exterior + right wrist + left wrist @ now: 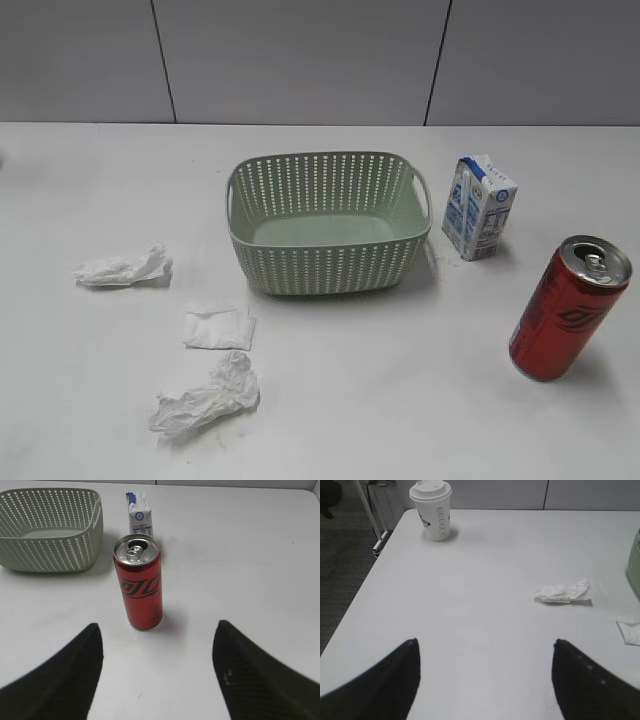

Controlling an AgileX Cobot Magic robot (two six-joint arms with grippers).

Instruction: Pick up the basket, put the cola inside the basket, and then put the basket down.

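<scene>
The pale green basket (330,222) stands empty in the middle of the white table; it also shows in the right wrist view (50,530) and as a sliver in the left wrist view (635,565). The red cola can (568,308) stands upright at the right, also in the right wrist view (139,582). My right gripper (157,630) is open and empty, just short of the can. My left gripper (485,642) is open and empty over bare table, left of the basket. Neither gripper shows in the exterior view.
A blue-and-white carton (479,207) stands between basket and can. Three crumpled tissues (125,268) (218,328) (205,398) lie left and front-left of the basket. A white paper cup (432,509) stands at the table's far left corner, near the edge.
</scene>
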